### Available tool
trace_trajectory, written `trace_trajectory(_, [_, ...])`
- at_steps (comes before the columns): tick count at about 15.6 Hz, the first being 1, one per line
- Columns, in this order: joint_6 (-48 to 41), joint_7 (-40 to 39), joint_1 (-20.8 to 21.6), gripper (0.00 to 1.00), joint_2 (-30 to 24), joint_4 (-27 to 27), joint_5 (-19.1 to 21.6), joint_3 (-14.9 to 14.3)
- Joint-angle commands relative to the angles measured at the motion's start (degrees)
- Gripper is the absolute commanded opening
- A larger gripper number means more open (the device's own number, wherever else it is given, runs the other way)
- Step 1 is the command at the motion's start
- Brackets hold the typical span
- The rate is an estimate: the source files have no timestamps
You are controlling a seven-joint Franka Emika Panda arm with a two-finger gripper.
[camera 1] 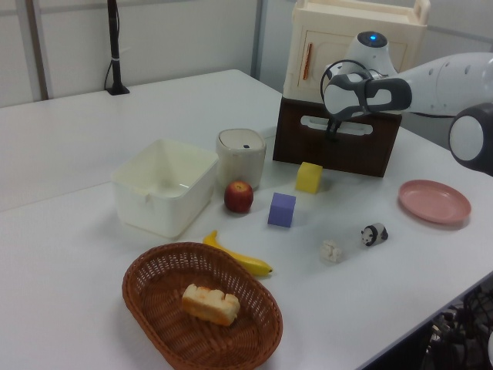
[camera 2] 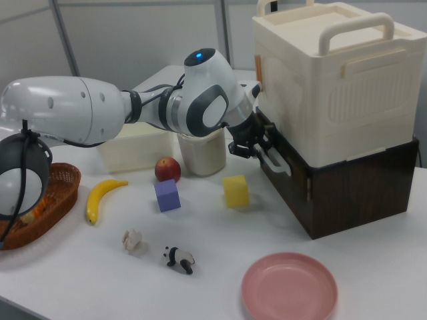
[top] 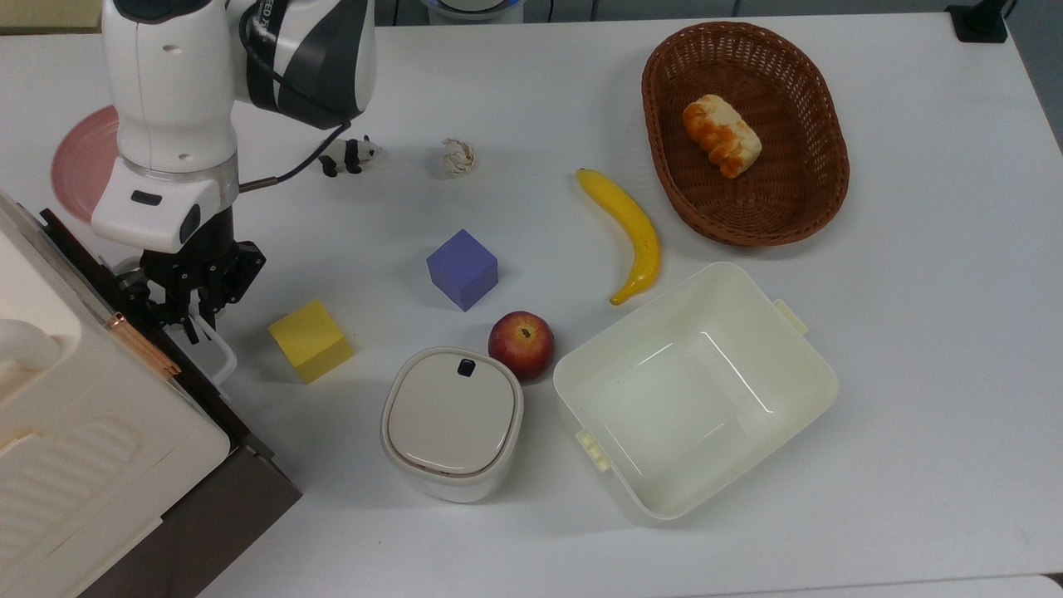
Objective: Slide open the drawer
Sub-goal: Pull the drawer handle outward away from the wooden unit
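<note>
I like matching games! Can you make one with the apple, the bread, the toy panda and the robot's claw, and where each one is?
Things:
1. apple
2. bread
3. toy panda
4. gripper

Places:
A. in the brown basket
B. at the white handle of the drawer
C. between the lidded white bin and the open cream tub
D. on the table near the pink plate

Pairs: 1-C, 2-A, 3-D, 4-B
</note>
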Motion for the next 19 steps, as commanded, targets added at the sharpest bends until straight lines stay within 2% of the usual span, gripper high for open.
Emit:
trace_trajectory(1, [0.92,-1.03,0.82,0.16,-3.65,-5.86,-0.17,2.99])
trace_trajectory(19, [0.83,-2.35,0.2,0.15,-5.94,-8.24,-1.4,3.87])
